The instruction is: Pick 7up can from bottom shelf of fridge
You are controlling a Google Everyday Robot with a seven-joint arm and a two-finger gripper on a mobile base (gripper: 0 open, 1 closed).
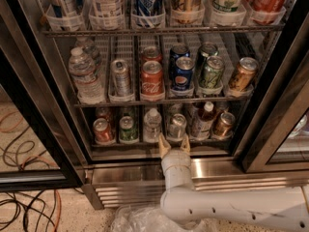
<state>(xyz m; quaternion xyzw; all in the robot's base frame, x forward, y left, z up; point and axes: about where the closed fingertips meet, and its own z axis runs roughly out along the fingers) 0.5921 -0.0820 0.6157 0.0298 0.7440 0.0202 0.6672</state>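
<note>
Gripper (175, 144) at the front lip of the bottom shelf (130, 152), the fridge's lowest wire rack with its narrow clear-plastic lanes. The two tan fingers (162, 144) are spread apart, pointing into the fridge (46, 110), a tall drinks cooler with black door frames and a ribbed steel base. Nothing is between them.

Straight ahead of the gripper, just beyond the fingertips, stands the 7up can (177, 126), small, silvery-grey with a shiny lid. It is upright in its lane, close to the fingers but not touched.

Ahead and to the left of the gripper is a clear plastic bottle with a white cap (152, 124), then a bright green can (127, 129), then a red can (102, 131). Ahead and to the right stands a dark bottle with a white cap (203, 122), and beyond it a copper-brown can (223, 124).

Behind the gripper the white arm (231, 208) runs down and off to the right. Low on the left, dark and orange cables (24, 199) lie on the floor.
</note>
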